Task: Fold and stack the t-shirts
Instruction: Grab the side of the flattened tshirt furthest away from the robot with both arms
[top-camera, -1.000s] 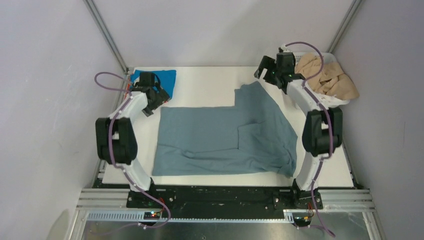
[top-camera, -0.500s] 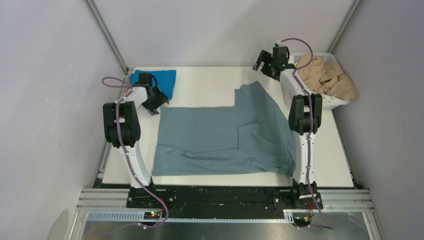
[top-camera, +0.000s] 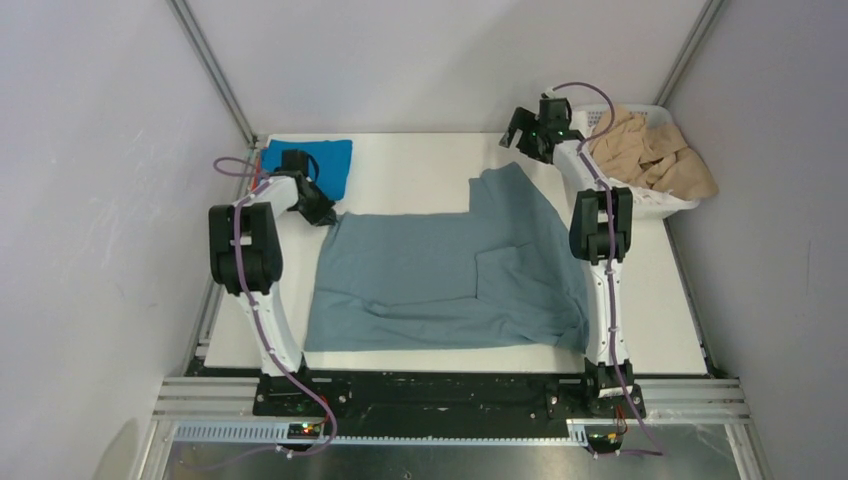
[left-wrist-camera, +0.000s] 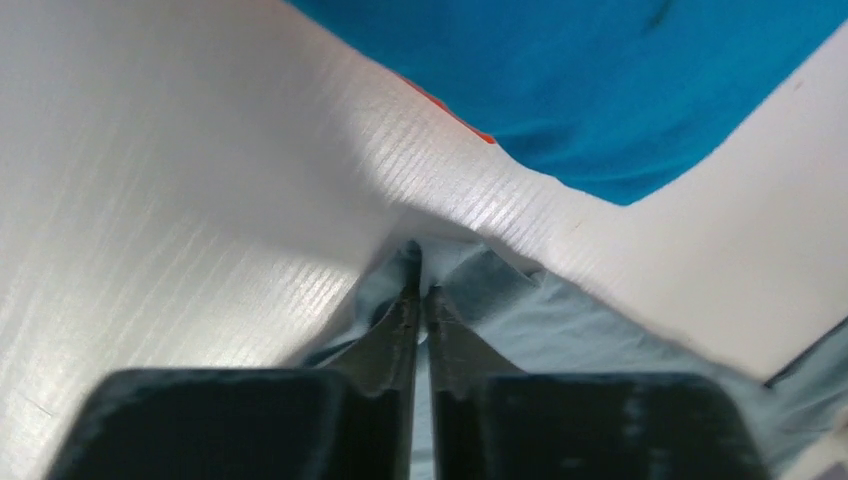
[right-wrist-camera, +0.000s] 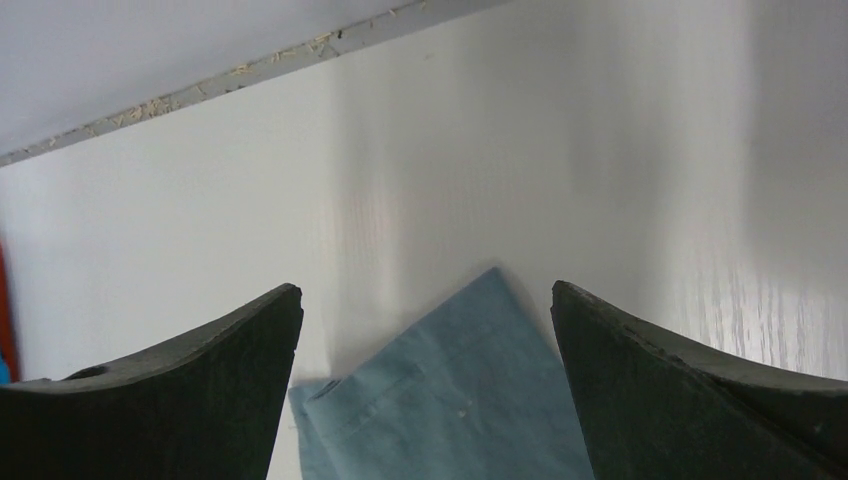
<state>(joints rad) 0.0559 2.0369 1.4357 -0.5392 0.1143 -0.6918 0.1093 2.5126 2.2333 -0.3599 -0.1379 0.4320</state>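
Observation:
A large grey-blue t-shirt (top-camera: 450, 270) lies spread on the white table. My left gripper (top-camera: 322, 213) is down at its far left corner. In the left wrist view the left gripper (left-wrist-camera: 420, 285) has its jaws pinched together on a fold of that grey-blue t-shirt (left-wrist-camera: 560, 320). My right gripper (top-camera: 520, 135) hovers open above the shirt's far pointed corner. From the right wrist, that gripper (right-wrist-camera: 425, 300) frames this corner of the grey-blue cloth (right-wrist-camera: 470, 400), with nothing between the fingers. A bright blue t-shirt (top-camera: 320, 160) lies folded at the far left, and an orange edge (left-wrist-camera: 455, 115) shows under it.
A white slatted basket (top-camera: 640, 205) stands at the far right, heaped with tan t-shirts (top-camera: 655, 155). Grey walls and metal posts close in the table on three sides. The right arm stretches along the basket's left side.
My left gripper has dropped onto the grey-blue shirt's far left corner and closed on the cloth. The right arm has straightened, carrying its open gripper farther back and a little left.

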